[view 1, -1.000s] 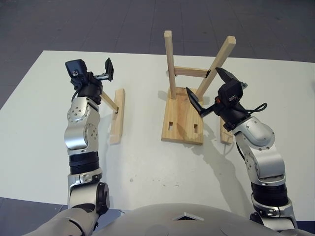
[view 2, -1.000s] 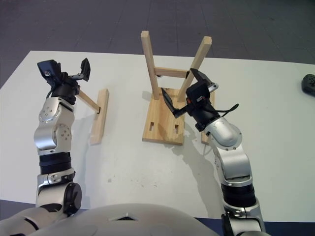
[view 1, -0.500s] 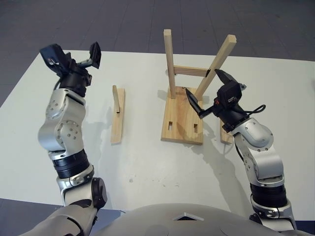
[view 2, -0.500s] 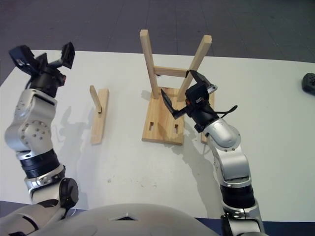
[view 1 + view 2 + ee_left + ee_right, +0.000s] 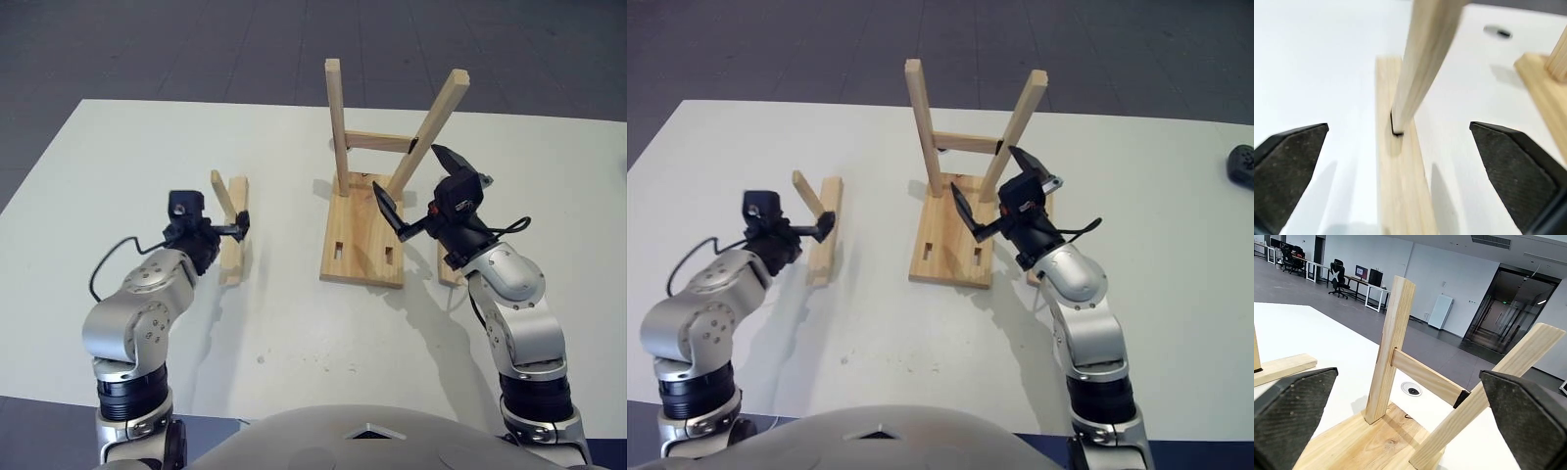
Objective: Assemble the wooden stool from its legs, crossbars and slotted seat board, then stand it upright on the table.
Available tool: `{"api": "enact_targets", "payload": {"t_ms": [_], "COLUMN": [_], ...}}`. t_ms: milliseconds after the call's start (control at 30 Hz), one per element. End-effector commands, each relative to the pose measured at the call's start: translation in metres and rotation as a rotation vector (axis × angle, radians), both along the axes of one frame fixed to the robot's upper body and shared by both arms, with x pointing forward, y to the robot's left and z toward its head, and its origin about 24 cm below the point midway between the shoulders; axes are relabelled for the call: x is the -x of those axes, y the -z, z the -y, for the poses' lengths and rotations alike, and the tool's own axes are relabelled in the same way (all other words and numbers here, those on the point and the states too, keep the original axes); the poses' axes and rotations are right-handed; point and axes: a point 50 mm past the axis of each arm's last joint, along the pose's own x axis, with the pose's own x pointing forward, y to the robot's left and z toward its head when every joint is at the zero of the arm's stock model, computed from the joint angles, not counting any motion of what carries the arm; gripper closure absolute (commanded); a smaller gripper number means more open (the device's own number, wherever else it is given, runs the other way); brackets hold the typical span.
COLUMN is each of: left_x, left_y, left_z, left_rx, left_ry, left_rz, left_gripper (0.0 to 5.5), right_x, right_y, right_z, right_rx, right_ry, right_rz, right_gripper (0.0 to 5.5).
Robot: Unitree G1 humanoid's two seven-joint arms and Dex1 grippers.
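- The pale wooden stool (image 5: 364,220) stands half built and upside down near the middle of the white bench (image 5: 294,333), with other parts lying loose on either side.
- At the left we see the left gripper (image 5: 1399,126) low over the bench, its jaws spread wide and pinching nothing.
- In the wrist view, a loose flat wooden leg (image 5: 230,262) lies on the bench between those jaws. A short wooden crossbar (image 5: 222,193) is plugged into its middle and rises at a tilt. We see neither jaw touching either piece.
- Further right, apart from the loose leg, the slotted rectangular seat board (image 5: 361,272) lies flat, with two open slots (image 5: 338,252) near its close edge.
- Two legs rise from the board's far end. The straight upright leg (image 5: 338,117) is on the left, and the leaning leg (image 5: 436,117) tilts outward to the right. A joining crossbar (image 5: 377,142) links them.
- The right gripper (image 5: 406,169) hovers at the lower part of the leaning leg with its jaws spread wide. We cannot tell whether either jaw touches the wood.
- Under the right arm, just beside the board's right edge, another wooden piece (image 5: 448,272) lies mostly hidden.
- A small dark object (image 5: 1242,166) sits at the bench's far right edge.
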Motion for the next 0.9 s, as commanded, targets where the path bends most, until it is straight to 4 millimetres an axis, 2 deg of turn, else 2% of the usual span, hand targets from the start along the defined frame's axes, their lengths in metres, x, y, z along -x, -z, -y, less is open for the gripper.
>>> {"api": "enact_targets", "payload": {"t_ms": [33, 100, 433, 500, 633, 700, 767, 833, 900], "left_x": [0.006, 0.009, 0.009, 0.008, -0.006, -0.021, -0.037, -0.049, -0.054], "left_y": [0.028, 0.034, 0.033, 0.033, 0.017, -0.007, -0.044, -0.090, -0.145], "left_z": [-0.015, -0.019, -0.012, -0.013, -0.010, -0.006, -0.001, 0.005, 0.018], "left_rx": [-0.044, -0.029, -0.013, -0.020, -0.006, -0.030, -0.063, -0.076, -0.075], "left_ry": [-0.066, -0.086, -0.002, 0.008, 0.030, 0.044, 0.061, 0.083, 0.150], "left_rz": [-0.115, -0.140, -0.138, -0.131, -0.005, 0.154, 0.368, 0.610, 0.878], "left_gripper": [0.41, 0.79, 2.66, 2.89, 3.39, 3.39, 3.39, 3.39, 3.39], "right_x": [0.000, 0.000, 0.001, 0.000, -0.002, -0.004, -0.008, -0.013, -0.023], "right_y": [-0.001, -0.001, -0.002, -0.002, -0.003, -0.006, -0.012, -0.024, -0.049], "right_z": [0.000, 0.001, -0.001, -0.002, 0.000, 0.002, 0.005, 0.006, 0.007], "right_rx": [-0.001, -0.001, -0.003, -0.004, -0.006, -0.012, -0.041, -0.125, -0.331], "right_ry": [0.001, 0.005, 0.001, -0.001, 0.009, 0.016, 0.023, 0.015, -0.026], "right_rz": [-0.002, -0.003, -0.002, -0.001, 0.005, 0.013, 0.025, 0.036, 0.030], "right_gripper": [0.10, 0.10, 0.10, 0.10, 0.10, 0.10, 0.10, 0.10, 0.10]}}
